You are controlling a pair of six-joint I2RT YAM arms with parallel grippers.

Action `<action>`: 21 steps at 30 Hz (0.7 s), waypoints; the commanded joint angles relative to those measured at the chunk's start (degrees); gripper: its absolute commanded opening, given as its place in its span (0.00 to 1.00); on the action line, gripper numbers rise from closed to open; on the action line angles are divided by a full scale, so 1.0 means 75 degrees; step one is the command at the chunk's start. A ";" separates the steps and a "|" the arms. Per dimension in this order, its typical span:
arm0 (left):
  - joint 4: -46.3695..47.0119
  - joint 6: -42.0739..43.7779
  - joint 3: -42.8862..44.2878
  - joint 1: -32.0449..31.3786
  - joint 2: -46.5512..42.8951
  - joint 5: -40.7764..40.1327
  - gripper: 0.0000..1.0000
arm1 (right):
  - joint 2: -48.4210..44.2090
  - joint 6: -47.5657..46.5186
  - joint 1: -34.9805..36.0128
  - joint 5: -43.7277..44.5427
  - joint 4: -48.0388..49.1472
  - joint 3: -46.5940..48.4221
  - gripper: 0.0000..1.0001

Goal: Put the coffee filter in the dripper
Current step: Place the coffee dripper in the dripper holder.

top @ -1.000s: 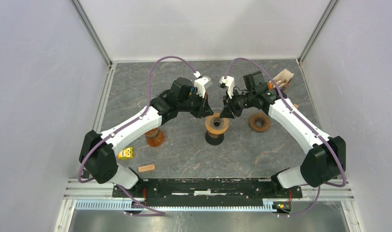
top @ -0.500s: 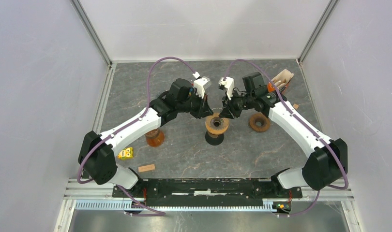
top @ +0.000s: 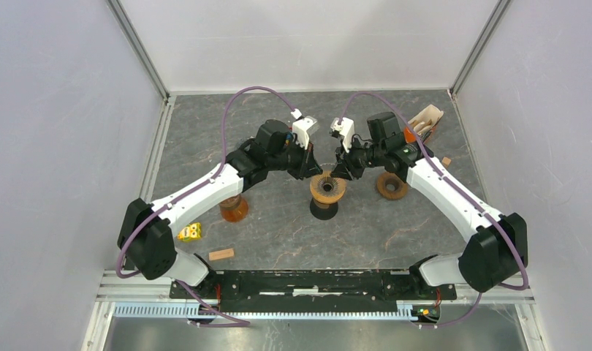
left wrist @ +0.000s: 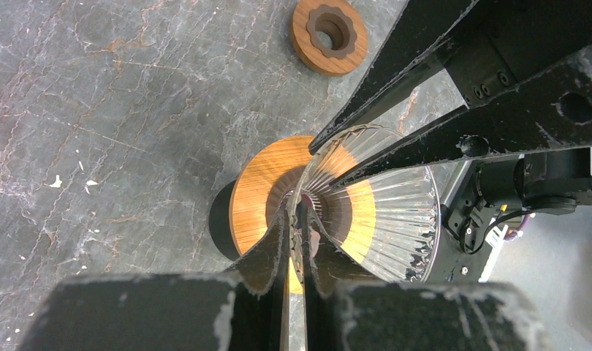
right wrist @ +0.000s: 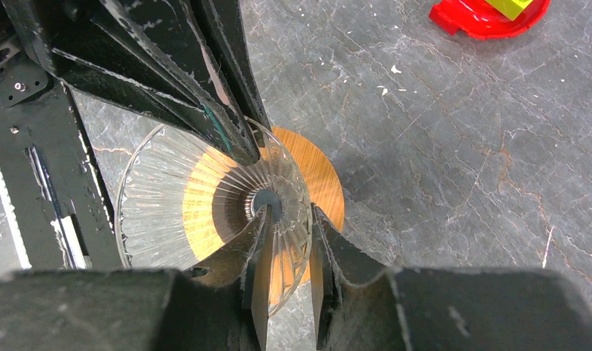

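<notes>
Wrist views best reveal glass dripper ribs — overhead shows them faintly

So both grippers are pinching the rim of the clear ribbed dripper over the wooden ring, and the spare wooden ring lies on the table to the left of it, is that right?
Not quite: in the top external view the spare wooden ring lies to the right of the dripper, under the right arm. The rest holds: the left gripper and right gripper both pinch its ribbed rim.

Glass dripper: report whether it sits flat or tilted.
Roughly flat. The glass dripper is held nearly level above the wooden ring, pinched between left tool and right tool.
</notes>
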 commanded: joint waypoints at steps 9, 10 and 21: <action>-0.0737 0.0860 -0.1097 -0.0148 0.0527 -0.0323 0.02 | 0.0455 -0.0746 0.0452 0.1029 -0.0354 -0.0702 0.02; -0.0727 0.0862 -0.1103 -0.0148 0.0534 -0.0318 0.02 | 0.0448 -0.0752 0.0459 0.1038 -0.0336 -0.0719 0.02; -0.0690 0.0988 -0.1223 -0.0206 0.0577 -0.0458 0.02 | 0.0472 -0.0848 0.0465 0.1173 -0.0127 -0.1047 0.01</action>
